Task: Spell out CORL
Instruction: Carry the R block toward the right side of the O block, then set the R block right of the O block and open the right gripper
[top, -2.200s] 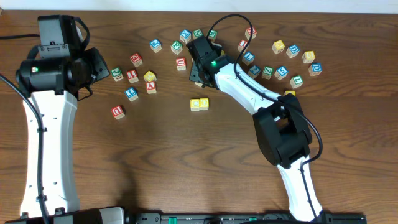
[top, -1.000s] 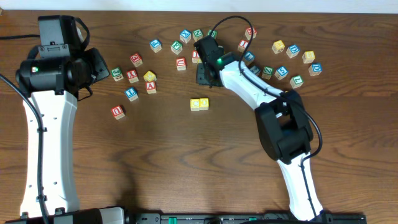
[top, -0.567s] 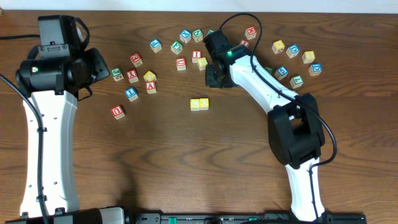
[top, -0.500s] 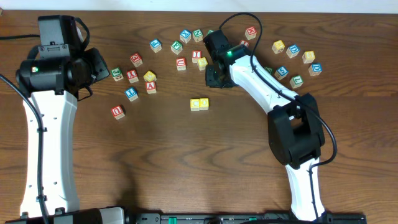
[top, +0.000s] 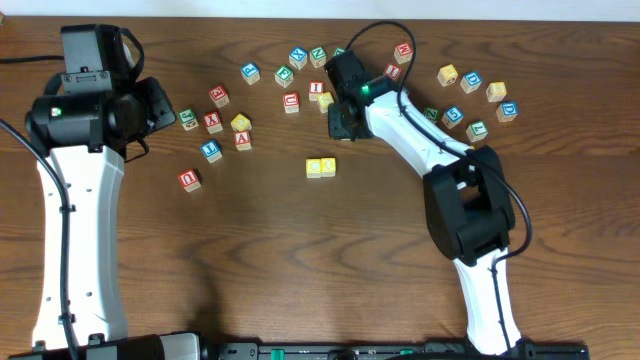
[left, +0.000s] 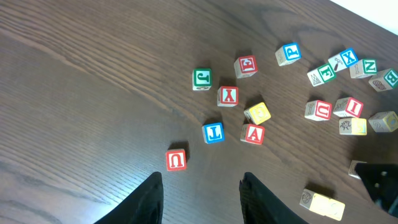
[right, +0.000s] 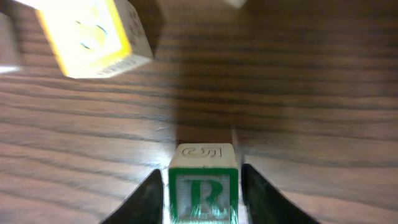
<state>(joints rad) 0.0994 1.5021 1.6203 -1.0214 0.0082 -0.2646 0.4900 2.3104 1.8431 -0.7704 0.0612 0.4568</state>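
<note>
The left gripper (left: 202, 182) hangs over the table (top: 250, 260) with its jaws apart and nothing between them, and the blue T block (left: 212, 132) lies just ahead of it among red-lettered blocks (left: 227, 96). Further right, the two yellow blocks (top: 321, 167) sit touching side by side, near the right gripper (right: 202, 186), which is clamped on the green R block (right: 203, 198). Only bare wood separates that block from the yellow pair; a lone yellow block (right: 93, 31) lies ahead and to the left of the grip, and other blocks (top: 465, 100) are scattered to the right.

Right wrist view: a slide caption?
Right gripper grips the green R cube; a yellow cube lies ahead on the table.
</note>
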